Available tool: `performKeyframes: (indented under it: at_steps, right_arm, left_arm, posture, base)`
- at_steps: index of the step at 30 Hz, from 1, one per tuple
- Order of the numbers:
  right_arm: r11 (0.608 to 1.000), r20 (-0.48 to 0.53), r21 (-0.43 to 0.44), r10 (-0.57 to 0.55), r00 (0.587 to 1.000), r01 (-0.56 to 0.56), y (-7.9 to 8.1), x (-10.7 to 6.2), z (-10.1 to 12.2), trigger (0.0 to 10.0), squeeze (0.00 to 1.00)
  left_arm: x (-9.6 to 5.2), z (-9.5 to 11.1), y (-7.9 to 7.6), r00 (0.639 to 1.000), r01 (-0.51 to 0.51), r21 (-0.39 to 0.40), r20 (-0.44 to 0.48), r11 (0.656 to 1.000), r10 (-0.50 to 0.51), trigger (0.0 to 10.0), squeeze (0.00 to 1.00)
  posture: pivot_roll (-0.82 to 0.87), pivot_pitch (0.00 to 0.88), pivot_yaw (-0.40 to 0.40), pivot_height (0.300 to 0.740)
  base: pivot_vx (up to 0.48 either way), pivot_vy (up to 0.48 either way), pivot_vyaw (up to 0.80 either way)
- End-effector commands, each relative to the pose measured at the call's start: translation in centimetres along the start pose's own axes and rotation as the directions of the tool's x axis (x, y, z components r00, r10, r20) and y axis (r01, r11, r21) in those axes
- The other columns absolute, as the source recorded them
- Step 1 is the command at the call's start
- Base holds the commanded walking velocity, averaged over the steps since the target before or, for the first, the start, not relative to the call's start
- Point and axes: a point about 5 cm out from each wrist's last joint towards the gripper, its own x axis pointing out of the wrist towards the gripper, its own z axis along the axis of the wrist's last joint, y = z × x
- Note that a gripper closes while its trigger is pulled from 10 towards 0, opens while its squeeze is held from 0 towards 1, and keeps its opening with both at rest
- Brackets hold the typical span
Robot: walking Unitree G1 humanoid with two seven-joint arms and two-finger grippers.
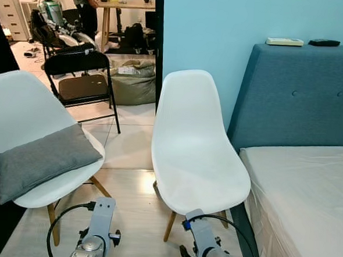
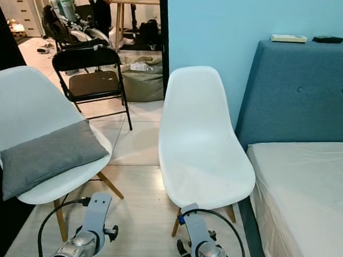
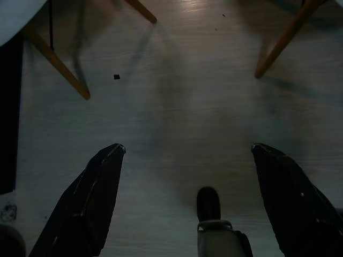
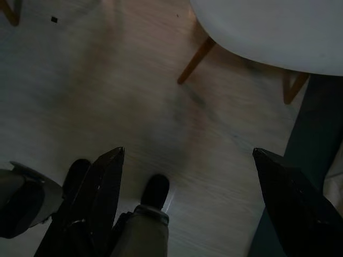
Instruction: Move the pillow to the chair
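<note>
Presently we find the grey pillow lying across the seat of the left-hand white chair, one short end overhanging the left side, while the second white chair stands just beside it on the robot's right with its seat bare; we judge this second chair to be the destination, and the transfer not yet begun. Both arms hang low: the left tool and the right tool each point down at the wooden floor, fingers spread wide and holding nothing. We note several hazards. The pillow is soft and flat, so a pinch at one corner would likely let it fold and slip; a hold across the near edge seems safer. The seat under it curves and is smooth, so a descending finger could skid along the shell or push the chair back on the floor rather than close on fabric. The two chairs stand close together, and an arm swinging across could catch the backrest of either. A black folding chair sits behind and a bed lies at the right, limiting room to step. A person stands at a surface in the far room, well apart.
</note>
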Motion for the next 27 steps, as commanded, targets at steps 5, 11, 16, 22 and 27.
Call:
performKeyframes:
  at_steps: [5,11,16,22,27]
  right_arm:
    - [1.0,-0.011,-0.005,-0.014,1.0,0.014,-0.2,0.0,0.0,10.0,0.0]
    - [0.999,-0.021,-0.049,-0.019,1.0,0.018,-0.7,-0.1,-0.2,10.0,0.0]
    - [0.997,-0.034,-0.074,-0.004,0.999,0.001,-0.7,-0.1,-0.3,10.0,0.0]
    - [0.995,-0.046,-0.096,0.004,0.999,-0.008,-0.2,-0.1,-0.8,10.0,0.0]
    - [0.99,-0.072,-0.136,0.012,0.997,-0.022,-0.2,-0.3,-1.7,10.0,0.0]
  left_arm:
    - [0.2,0.7,-0.2,1.0,0.013,0.012,-0.003,1.0,-0.013,10.0,0.0]
    - [0.2,1.4,-0.5,0.999,0.031,0.069,0.019,0.997,-0.032,10.0,0.0]
    - [0.2,1.1,-0.4,1.0,0.006,0.093,0.029,0.996,-0.009,10.0,0.0]
    - [-0.2,-0.3,-0.8,0.999,0.032,0.19,0.022,0.981,-0.037,10.0,0.0]
    - [-0.4,-1.5,-1.0,1.0,0.018,0.143,-0.004,0.99,-0.018,10.0,0.0]
  posture:
    - [0.04,0.0,0.036,0.74]
    - [0.06,0.0,-0.01,0.74]
    - [0.08,0.0,-0.034,0.74]
    - [0.09,0.014,-0.068,0.74]
    - [0.09,0.035,-0.09,0.74]
  base:
    - [0.0,0.0,0.0]
    - [0.0,0.0,0.0]
    - [0.0,0.0,0.0]
    - [0.0,0.0,0.0]
    - [0.0,0.0,0.0]
